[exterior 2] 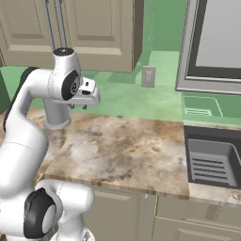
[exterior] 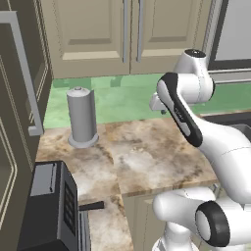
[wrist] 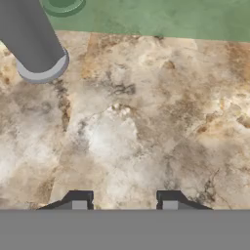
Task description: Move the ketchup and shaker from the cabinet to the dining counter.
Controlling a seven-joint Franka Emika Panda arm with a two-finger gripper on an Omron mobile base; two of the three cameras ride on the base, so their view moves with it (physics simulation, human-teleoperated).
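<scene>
Your gripper (wrist: 124, 202) fingers apart, empty over bare marble worktop (wrist: 146, 122), grey cylinder (wrist: 29, 44) beyond them, left.

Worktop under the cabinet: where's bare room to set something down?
Bare marble worktop runs from the grey cylinder rightward to the dark sink, with green backsplash behind. Crowded at the left: the cylinder and the black appliance sit there.
</scene>
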